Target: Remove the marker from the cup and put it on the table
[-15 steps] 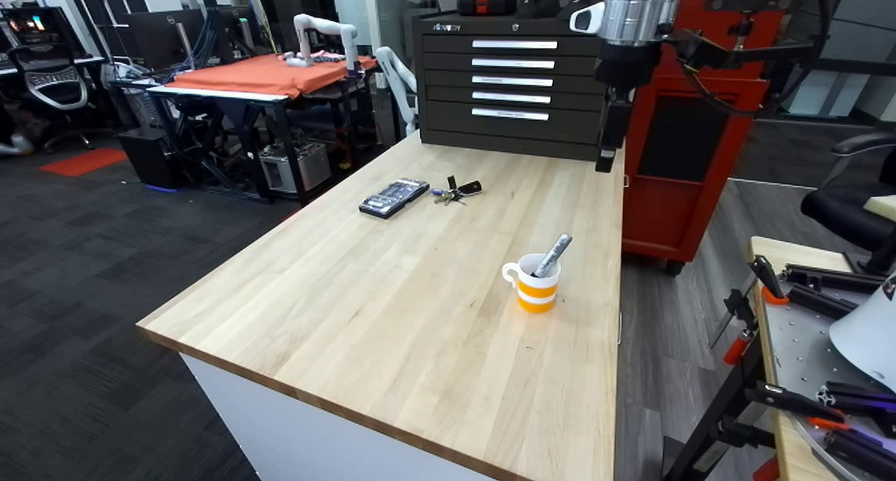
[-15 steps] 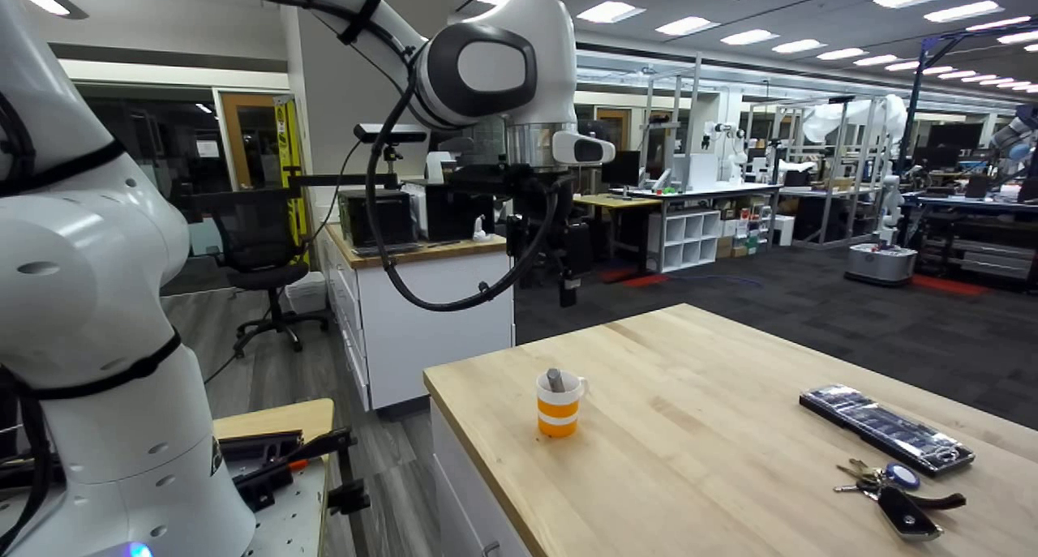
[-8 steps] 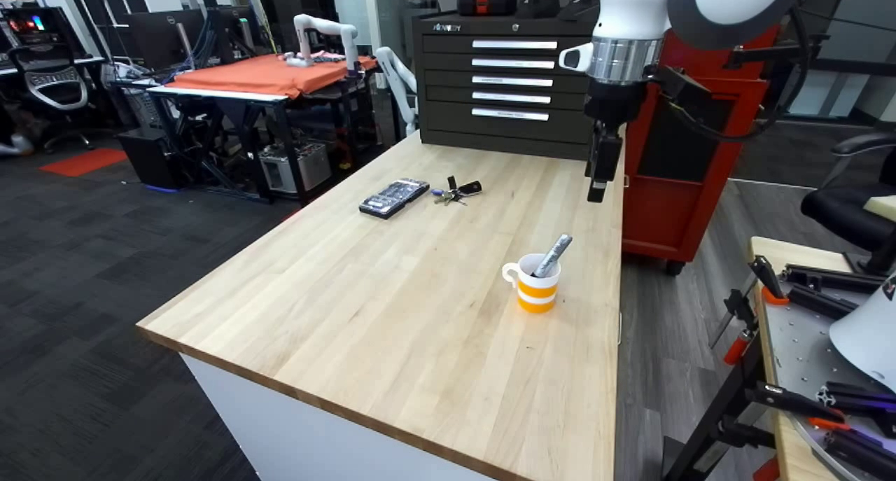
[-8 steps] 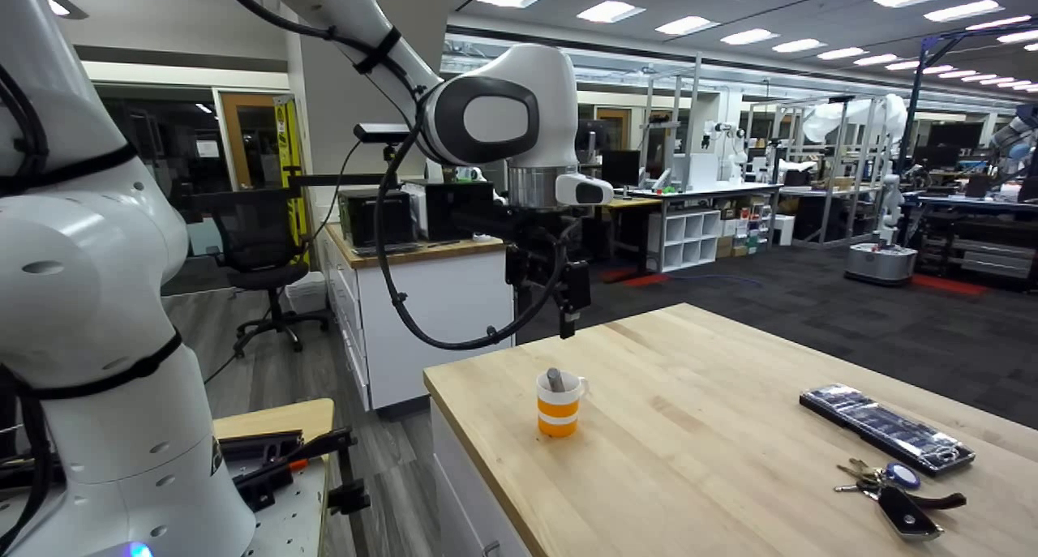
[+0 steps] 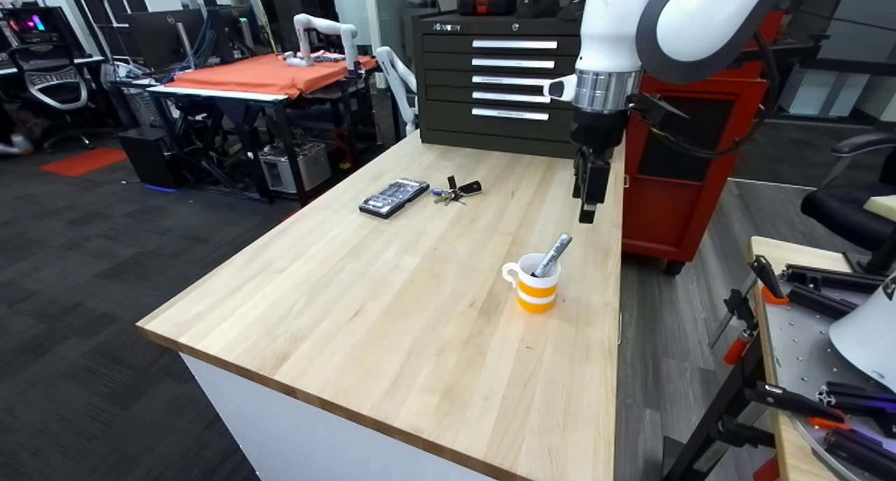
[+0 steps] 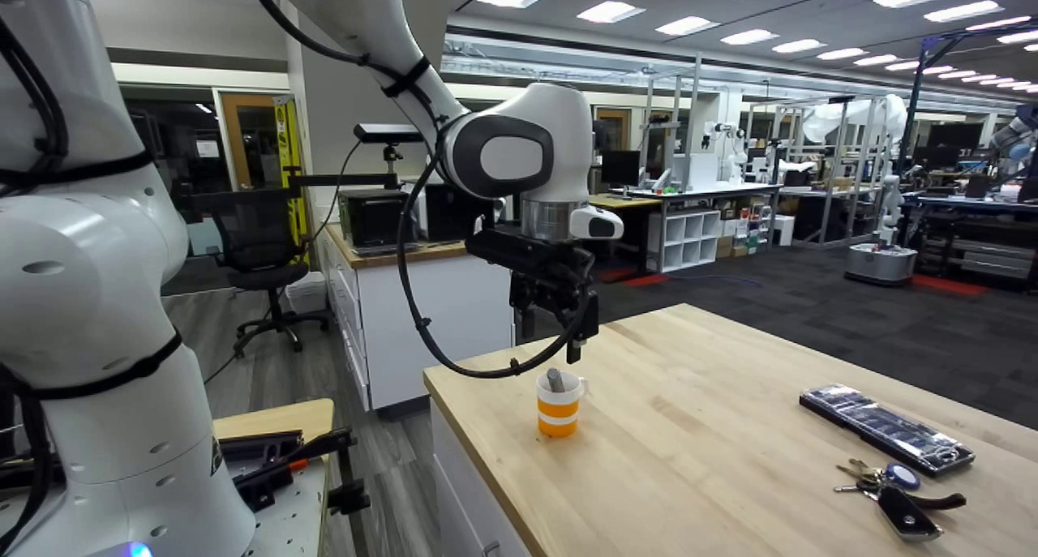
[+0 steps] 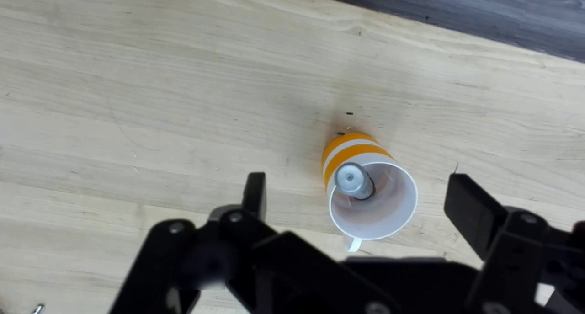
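The pincer (image 7: 358,196) is spread wide, its two black fingers (image 7: 475,215) well apart. In the wrist view, the cup (image 7: 386,211) and the marker (image 7: 351,178) show in the gap between them. In both exterior views the pincer points down over the tabletop (image 5: 392,285), higher than the cup and apart from it.

The marker is in the cup, grey and tilted, with one end standing above the rim. It leans to the side away from the handle (image 7: 353,244). The cup is white with orange bands and stands upright on the pale wood, near one edge of the tabletop. In the wrist view a few dark specks (image 7: 349,113) lie just beside it.

Above the pincer, the white robot arm (image 6: 507,156) bends down, with a black cable (image 6: 422,322) looping below it.

Farther along the tabletop, well apart from the cup, a bunch of keys (image 6: 904,507) lies just beside a flat black case (image 6: 884,427) with a shiny top. In an exterior view, a dark drawer chest (image 5: 511,82) stands at the tabletop's far end, a red cabinet (image 5: 658,218) is near it, and an orange-covered table (image 5: 238,80) is farther back.
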Robot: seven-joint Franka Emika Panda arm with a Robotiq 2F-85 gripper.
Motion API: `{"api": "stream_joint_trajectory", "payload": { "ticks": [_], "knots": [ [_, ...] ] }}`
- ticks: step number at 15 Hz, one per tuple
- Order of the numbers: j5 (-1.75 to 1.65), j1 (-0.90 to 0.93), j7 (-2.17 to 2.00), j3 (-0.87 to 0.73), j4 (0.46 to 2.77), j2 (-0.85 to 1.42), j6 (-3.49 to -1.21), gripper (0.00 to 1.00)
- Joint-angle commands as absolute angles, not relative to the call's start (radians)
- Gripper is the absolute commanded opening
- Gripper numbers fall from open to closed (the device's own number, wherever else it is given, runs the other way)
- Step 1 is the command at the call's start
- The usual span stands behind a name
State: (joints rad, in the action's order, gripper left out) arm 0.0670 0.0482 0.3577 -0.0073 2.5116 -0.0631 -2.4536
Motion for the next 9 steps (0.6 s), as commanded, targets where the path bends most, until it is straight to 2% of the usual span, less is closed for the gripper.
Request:
{"api": "stream_joint_trajectory", "payload": {
  "ticks": [1, 9],
  "knots": [
    [0.111, 0.043, 0.439, -0.008, 2.461, 0.003, -2.467, 1.00],
    [0.182, 0.019, 0.558, 0.019, 2.385, 0.120, -2.456, 1.00]
  ]
}}
